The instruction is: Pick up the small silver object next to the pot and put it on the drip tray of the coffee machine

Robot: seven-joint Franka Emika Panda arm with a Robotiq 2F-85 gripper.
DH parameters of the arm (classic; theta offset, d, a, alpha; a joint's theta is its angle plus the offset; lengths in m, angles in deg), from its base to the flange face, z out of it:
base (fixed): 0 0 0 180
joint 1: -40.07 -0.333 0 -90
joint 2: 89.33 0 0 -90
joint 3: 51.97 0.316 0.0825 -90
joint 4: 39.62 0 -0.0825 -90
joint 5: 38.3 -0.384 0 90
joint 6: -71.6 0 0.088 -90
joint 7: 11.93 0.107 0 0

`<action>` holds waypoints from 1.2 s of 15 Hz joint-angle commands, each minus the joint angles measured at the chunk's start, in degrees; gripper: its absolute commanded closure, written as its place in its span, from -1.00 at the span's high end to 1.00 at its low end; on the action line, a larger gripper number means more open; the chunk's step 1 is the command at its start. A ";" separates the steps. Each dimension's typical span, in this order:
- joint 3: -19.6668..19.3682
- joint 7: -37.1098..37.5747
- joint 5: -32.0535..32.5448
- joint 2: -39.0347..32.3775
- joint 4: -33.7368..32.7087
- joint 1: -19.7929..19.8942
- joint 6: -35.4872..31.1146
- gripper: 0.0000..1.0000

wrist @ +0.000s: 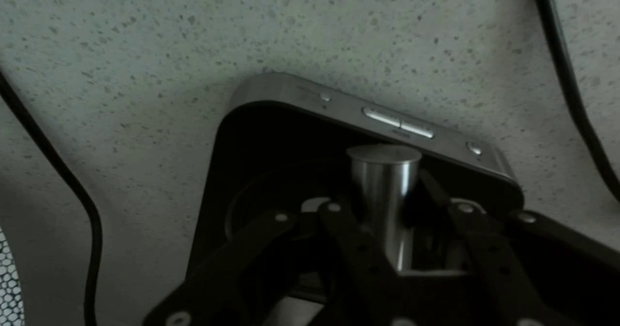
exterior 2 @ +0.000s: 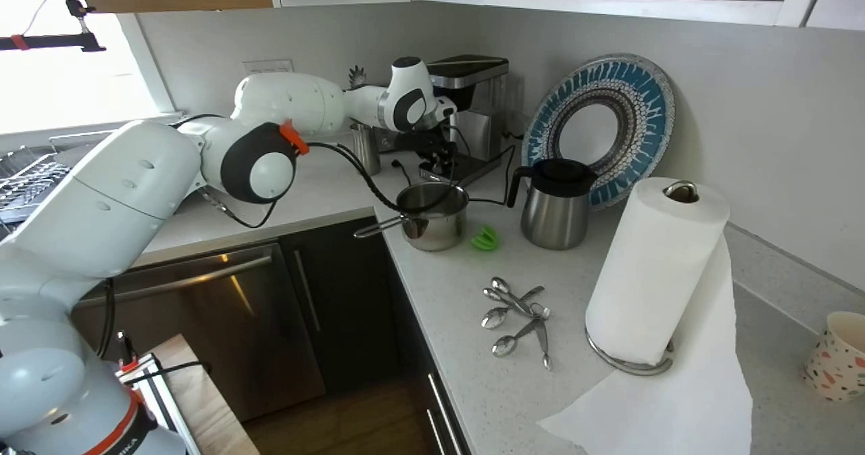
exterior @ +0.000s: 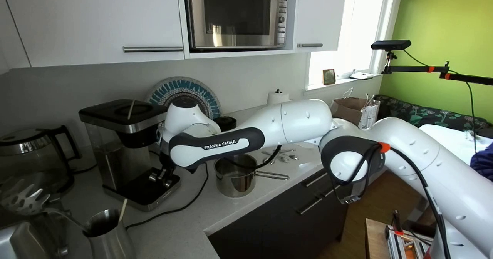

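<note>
The small silver object (wrist: 384,155) is a shiny metal cylinder with a round flat end in the wrist view. My gripper (wrist: 387,197) has its dark fingers against both sides of the cylinder and appears shut on it, over the black drip tray (wrist: 261,127). In an exterior view the gripper (exterior: 161,179) points down just above the drip tray (exterior: 144,191) of the coffee machine (exterior: 123,114). I cannot tell whether the cylinder touches the tray. The pot (exterior: 235,178) stands on the counter beside the machine; it also shows in an exterior view (exterior 2: 438,230).
The machine's top and brew head (exterior: 136,136) overhang the tray close to my wrist. A steel jug (exterior: 111,232), a glass carafe (exterior: 34,162) and black cables (exterior: 181,209) are nearby. A steel thermos jug (exterior 2: 557,211), a green item (exterior 2: 484,238) and spoons (exterior 2: 517,316) lie past the pot.
</note>
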 commanded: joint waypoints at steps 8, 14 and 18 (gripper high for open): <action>-1.33 -0.62 2.05 -2.02 -2.91 -1.37 -0.55 0.97; 0.51 2.18 0.25 7.54 4.47 -3.72 2.42 0.99; 2.73 8.35 -3.35 15.41 10.60 -4.31 11.28 1.00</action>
